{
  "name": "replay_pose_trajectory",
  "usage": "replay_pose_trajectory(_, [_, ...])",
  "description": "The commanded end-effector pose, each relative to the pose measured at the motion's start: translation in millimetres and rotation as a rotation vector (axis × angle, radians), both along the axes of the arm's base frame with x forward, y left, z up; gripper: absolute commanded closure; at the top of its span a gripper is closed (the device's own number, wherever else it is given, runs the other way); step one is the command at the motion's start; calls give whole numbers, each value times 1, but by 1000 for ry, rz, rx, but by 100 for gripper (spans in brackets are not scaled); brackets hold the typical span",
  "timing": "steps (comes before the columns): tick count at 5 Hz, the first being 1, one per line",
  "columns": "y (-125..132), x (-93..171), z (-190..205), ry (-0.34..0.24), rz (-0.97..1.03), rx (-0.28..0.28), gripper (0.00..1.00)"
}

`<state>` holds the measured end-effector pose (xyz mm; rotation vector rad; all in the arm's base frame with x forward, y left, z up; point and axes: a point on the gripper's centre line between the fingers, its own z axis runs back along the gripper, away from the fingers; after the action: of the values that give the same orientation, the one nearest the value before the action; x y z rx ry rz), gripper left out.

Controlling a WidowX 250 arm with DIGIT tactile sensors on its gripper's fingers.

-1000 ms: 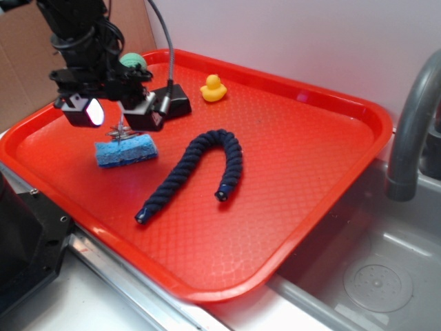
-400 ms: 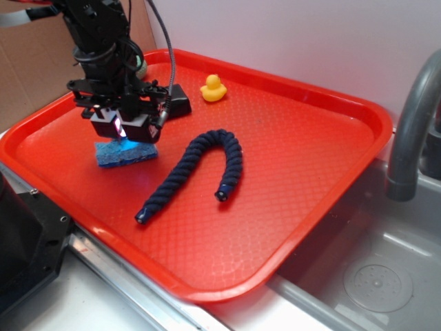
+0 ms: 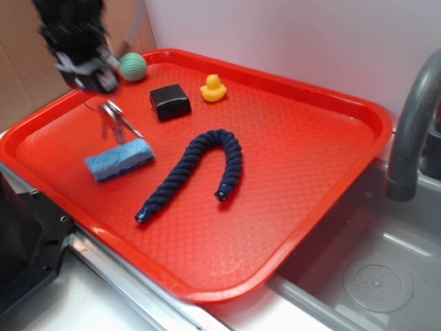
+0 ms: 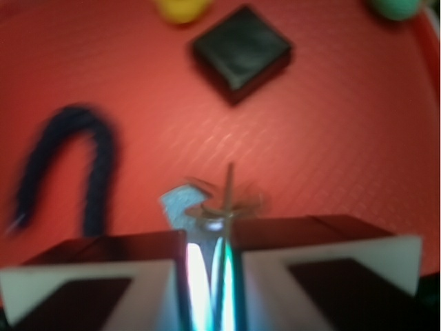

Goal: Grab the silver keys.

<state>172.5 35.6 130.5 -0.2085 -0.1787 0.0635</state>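
The silver keys [image 3: 114,121] hang in the air from my gripper [image 3: 95,84] at the tray's far left, above the blue sponge [image 3: 119,160]. My gripper is shut on them and lifted off the tray. In the wrist view the keys [image 4: 222,201] stick out from between my closed fingers [image 4: 145,272], with the gripper [image 4: 210,241] blurred. The sponge [image 4: 180,204] shows just behind the keys there.
A red tray [image 3: 296,172] holds a black box [image 3: 170,101], a yellow duck [image 3: 213,88], a green ball [image 3: 132,66] and a dark blue rope [image 3: 196,169]. A grey faucet [image 3: 413,124] and sink [image 3: 365,276] lie to the right.
My gripper came down just behind the sponge, shut on the keys and rose up and back to the left with them. The sponge has shifted and turned a little.
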Motion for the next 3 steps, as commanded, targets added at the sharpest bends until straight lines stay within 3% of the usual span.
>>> replay_pose_trajectory(1, [31, 12, 109, 30, -114, -17, 100])
replay_pose_trajectory(2, [20, 28, 116, 61, -182, 22, 100])
replay_pose_trajectory(3, [8, 31, 114, 57, -196, 56, 100])
